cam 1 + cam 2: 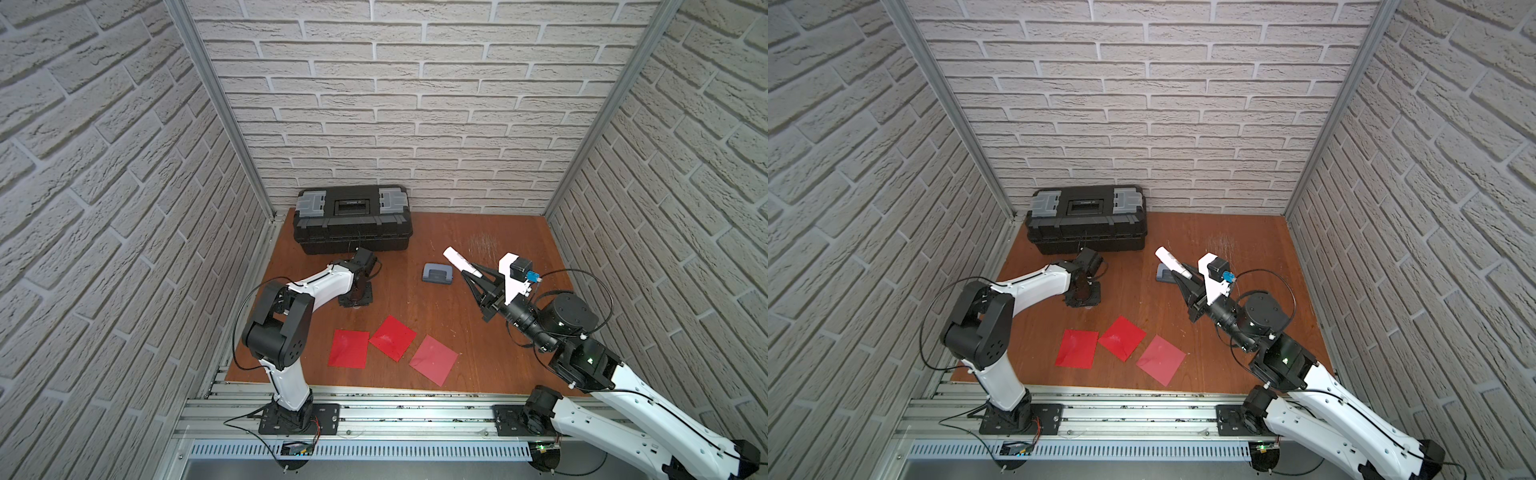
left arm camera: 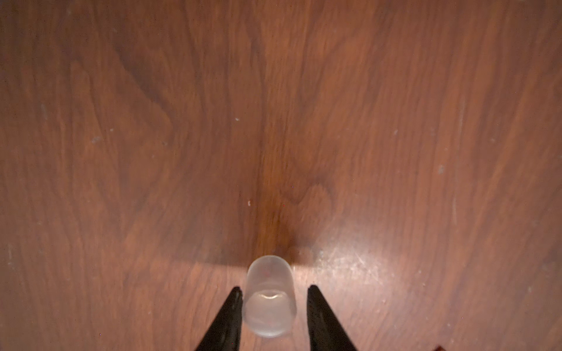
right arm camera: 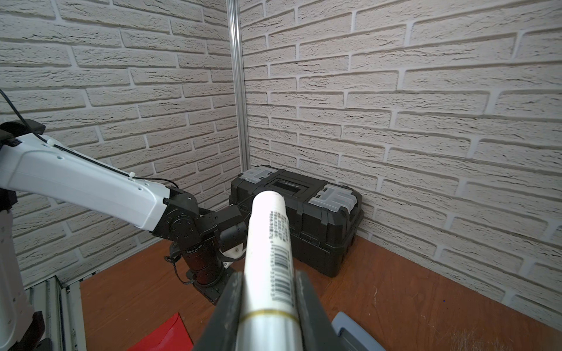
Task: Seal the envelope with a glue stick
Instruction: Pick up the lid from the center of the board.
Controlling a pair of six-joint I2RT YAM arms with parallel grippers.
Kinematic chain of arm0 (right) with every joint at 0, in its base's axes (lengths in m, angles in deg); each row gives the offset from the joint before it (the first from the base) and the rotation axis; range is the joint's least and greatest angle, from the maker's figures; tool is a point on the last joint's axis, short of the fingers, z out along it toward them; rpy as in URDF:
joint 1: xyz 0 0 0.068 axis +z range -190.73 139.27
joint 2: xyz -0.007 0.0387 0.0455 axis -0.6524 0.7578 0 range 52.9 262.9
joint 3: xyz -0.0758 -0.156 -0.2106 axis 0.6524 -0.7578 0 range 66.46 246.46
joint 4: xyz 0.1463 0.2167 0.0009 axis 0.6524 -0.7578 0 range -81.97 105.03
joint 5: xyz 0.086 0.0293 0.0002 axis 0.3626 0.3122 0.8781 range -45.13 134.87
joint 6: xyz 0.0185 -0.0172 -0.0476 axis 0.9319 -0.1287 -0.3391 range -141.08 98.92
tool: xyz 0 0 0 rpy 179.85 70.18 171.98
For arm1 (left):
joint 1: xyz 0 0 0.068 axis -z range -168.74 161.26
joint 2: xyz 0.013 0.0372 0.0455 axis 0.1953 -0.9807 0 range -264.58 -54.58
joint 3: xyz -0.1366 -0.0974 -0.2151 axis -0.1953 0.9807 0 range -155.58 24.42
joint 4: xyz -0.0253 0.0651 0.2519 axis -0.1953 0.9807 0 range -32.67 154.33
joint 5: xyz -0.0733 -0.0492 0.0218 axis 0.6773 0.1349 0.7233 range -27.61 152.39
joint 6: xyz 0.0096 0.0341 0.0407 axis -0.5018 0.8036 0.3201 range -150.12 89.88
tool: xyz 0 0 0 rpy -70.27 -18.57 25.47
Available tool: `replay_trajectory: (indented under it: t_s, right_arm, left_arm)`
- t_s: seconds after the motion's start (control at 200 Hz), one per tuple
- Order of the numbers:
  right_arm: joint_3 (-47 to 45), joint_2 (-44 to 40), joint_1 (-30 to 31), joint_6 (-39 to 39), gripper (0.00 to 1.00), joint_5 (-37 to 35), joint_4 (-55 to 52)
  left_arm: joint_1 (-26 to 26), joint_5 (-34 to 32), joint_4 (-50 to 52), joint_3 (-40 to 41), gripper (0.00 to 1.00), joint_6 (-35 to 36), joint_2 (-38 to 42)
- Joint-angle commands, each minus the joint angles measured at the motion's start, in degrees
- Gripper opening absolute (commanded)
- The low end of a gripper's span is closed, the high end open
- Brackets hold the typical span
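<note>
Wooden table (image 1: 436, 232), brick walls (image 1: 415, 104): envelopes (image 1: 392, 343) front-centre, glue stick (image 1: 455, 257) held aloft to their right.
My left end effector (image 2: 274, 290) straddles the clear cap (image 2: 270, 307), unclenched; my nearer right end effector (image 3: 269, 285) grips the stick, its long axis pointing rearward, away from them.

Clear lane mid-table, clutter back and front

The black toolbox (image 1: 352, 218) fills the back left corner, with the left gripper (image 1: 355, 297) low just in front of it. The hole punch (image 1: 436, 273) sits mid-table beside the raised right gripper (image 1: 469, 269). Three red envelopes (image 1: 392, 337) line the front edge. Bare table (image 1: 415, 307) between punch and envelopes, and in the far right corner, lies open for a pass.
</note>
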Motion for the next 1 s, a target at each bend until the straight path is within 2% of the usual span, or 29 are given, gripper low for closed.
replay_trajectory:
  t_s: [0.0,0.175,0.375,0.995]
  right_arm:
    - [0.66,-0.61,0.38,-0.29,0.03,-0.71,1.84]
    - [0.67,-0.59,0.36,-0.24,0.03,-0.64,1.94]
    - [0.74,-0.36,0.35,0.06,0.03,-0.44,2.15]
    - [2.71,0.22,0.37,0.77,0.03,-0.06,-1.37]
  left_arm:
    - [-0.53,0.35,-0.09,-1.19,0.36,-0.08,-0.81]
    - [-0.58,-0.03,0.17,-1.01,0.35,-0.08,-0.80]
    - [-0.51,-0.11,0.33,-0.75,0.28,-0.11,0.30]
    - [1.16,0.45,1.37,-1.80,0.27,0.68,9.86]
